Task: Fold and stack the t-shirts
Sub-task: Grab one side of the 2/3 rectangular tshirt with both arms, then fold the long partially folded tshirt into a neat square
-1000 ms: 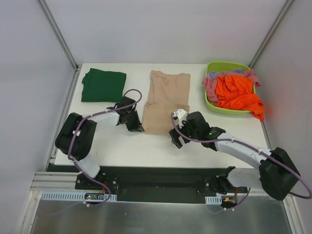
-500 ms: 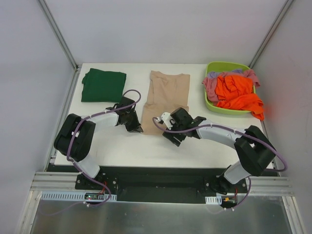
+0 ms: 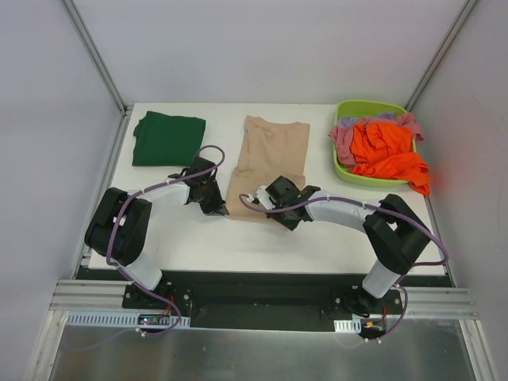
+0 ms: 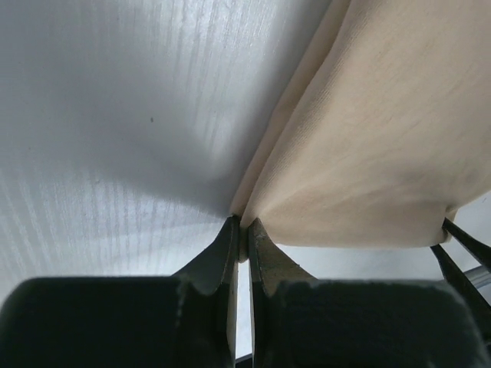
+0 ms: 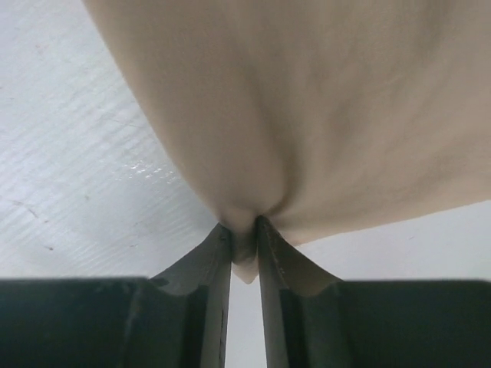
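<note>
A beige t-shirt lies flat in the middle of the table, its near hem towards the arms. My left gripper is shut on the hem's near left corner; the left wrist view shows its jaws pinching the beige cloth. My right gripper is shut on the same hem further right, with a fold of beige cloth squeezed between its jaws. A dark green t-shirt lies folded at the back left. Orange, pink and lilac t-shirts are piled in the basket.
The lime-green basket stands at the back right, with orange cloth hanging over its near right rim. White table runs in front of the beige t-shirt. Metal frame posts rise at both back corners.
My right arm came down to the shirt's near hem, and its jaws closed on the cloth. My left gripper stayed shut on its corner and drifted slightly left.
</note>
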You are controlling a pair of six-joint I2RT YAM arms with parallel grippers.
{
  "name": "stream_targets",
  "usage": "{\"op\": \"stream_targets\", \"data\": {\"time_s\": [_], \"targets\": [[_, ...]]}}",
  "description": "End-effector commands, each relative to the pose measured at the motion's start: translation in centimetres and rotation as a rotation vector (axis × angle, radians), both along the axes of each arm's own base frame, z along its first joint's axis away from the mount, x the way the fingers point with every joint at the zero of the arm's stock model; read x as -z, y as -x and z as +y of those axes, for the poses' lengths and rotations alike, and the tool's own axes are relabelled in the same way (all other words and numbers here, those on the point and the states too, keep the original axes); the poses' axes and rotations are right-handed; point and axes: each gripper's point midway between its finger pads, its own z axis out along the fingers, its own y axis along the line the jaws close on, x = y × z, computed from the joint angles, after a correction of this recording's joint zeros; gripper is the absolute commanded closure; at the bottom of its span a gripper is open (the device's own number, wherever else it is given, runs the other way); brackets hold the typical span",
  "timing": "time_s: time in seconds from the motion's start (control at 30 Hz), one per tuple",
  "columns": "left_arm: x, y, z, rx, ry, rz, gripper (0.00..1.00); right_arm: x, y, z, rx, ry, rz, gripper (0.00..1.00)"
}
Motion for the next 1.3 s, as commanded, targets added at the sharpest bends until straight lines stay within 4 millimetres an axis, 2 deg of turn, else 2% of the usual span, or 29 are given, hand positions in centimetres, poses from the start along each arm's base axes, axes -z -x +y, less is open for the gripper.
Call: {"op": "stream_targets", "data": {"time_s": [0.0,0.03,0.13,0.33,0.4,0.57,0.7,0.77,0.93,1.03,1.07,1.27], "targets": [[-1.5,0.6,2.4,-0.058,-0.059,-0.041,1.00,-0.6,2.8,0.5,-0.021,0.012,0.069,0.80],[-1.7,0.9,3.1,-0.084,-0.076,-0.056,1.00,-1.3,3.4,1.4,-0.024,-0.028,0.084,0.82],[-3.3,1.8,5.1,-0.157,-0.104,-0.124,1.00,-3.4,6.8,4.7,-0.080,-0.168,0.162,0.99],[-6.0,4.6,9.1,-0.278,-0.184,-0.217,1.00,-8.0,14.3,11.0,-0.224,-0.406,0.300,1.00],[-7.2,5.5,10.7,-0.326,-0.218,-0.260,1.00,-10.0,17.2,12.8,-0.277,-0.505,0.414,0.99],[-11.1,7.5,14.8,-0.482,-0.284,-0.405,1.00,-15.2,20.3,16.5,-0.308,-0.751,0.580,0.99],[-14.3,8.5,16.0,-0.526,-0.261,-0.523,1.00,-17.6,22.5,17.8,-0.380,-0.842,0.664,0.99],[-15.5,8.6,16.1,-0.528,-0.250,-0.551,1.00,-18.1,22.8,17.9,-0.385,-0.859,0.672,0.99],[-16.8,7.5,15.6,-0.524,-0.248,-0.541,1.00,-20.1,21.4,17.7,-0.373,-0.932,0.571,0.99],[-17.9,6.2,14.9,-0.510,-0.242,-0.536,1.00,-20.1,18.6,16.8,-0.272,-0.943,0.496,0.99],[-18.2,5.7,14.5,-0.503,-0.229,-0.539,1.00,-19.3,17.3,16.0,-0.210,-0.924,0.489,0.99],[-19.9,1.5,11.5,-0.439,-0.143,-0.584,1.00,-18.4,11.6,12.3,-0.006,-0.949,0.401,0.99]]}}
